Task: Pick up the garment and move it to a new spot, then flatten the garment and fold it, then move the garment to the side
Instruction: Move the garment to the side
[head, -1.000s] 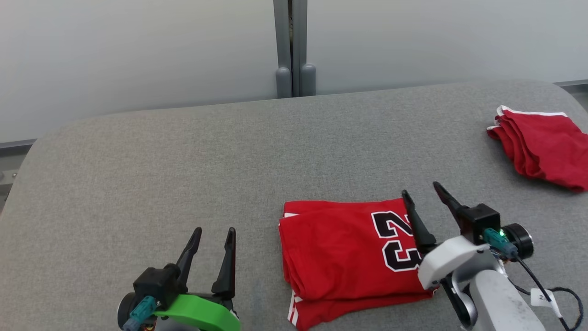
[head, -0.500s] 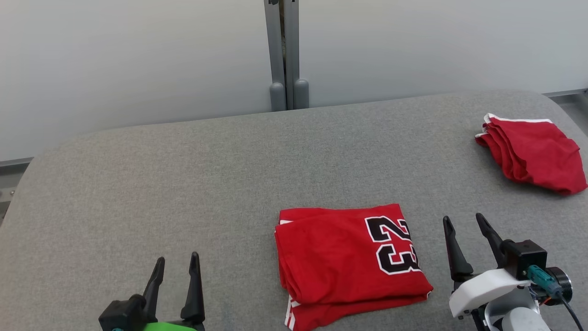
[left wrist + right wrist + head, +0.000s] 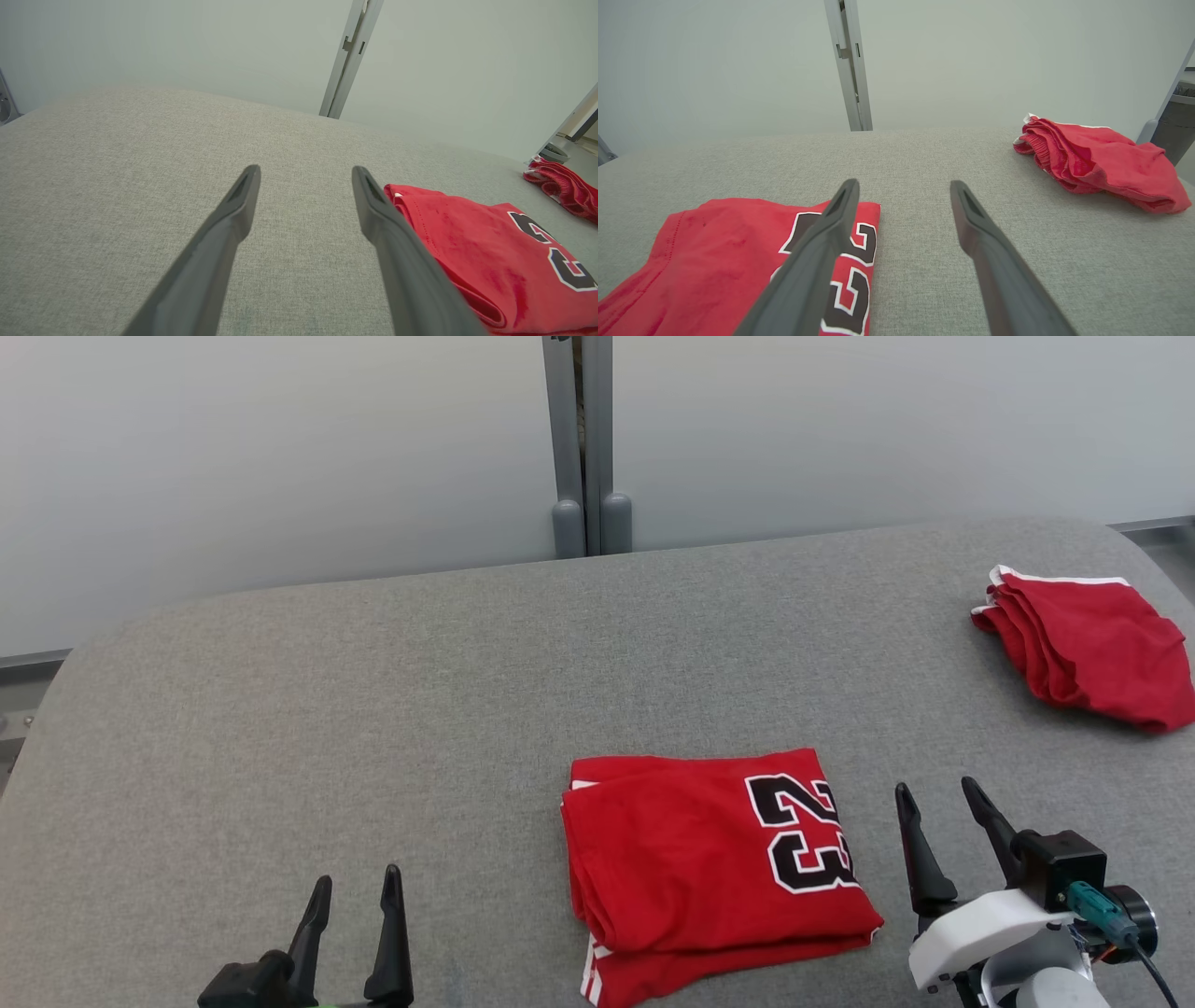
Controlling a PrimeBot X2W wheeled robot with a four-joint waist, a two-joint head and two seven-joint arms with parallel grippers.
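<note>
At the near left, the left gripper (image 3: 358, 875) pointed out over the grey padded table (image 3: 373, 709), its fingers spread wide and empty. To its right, by the near edge, the folded red jersey (image 3: 691, 877) lay flat, its black number 23 on the right side. Just right of it was the right gripper (image 3: 934, 784), clear of the cloth, fingers also wide and holding nothing. At the far right lay a bundled red garment (image 3: 1088, 653).

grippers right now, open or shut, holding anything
Left gripper: open, holding nothing, left of the folded red number 23 jersey.
Right gripper: open, holding nothing, right of that jersey.
</note>
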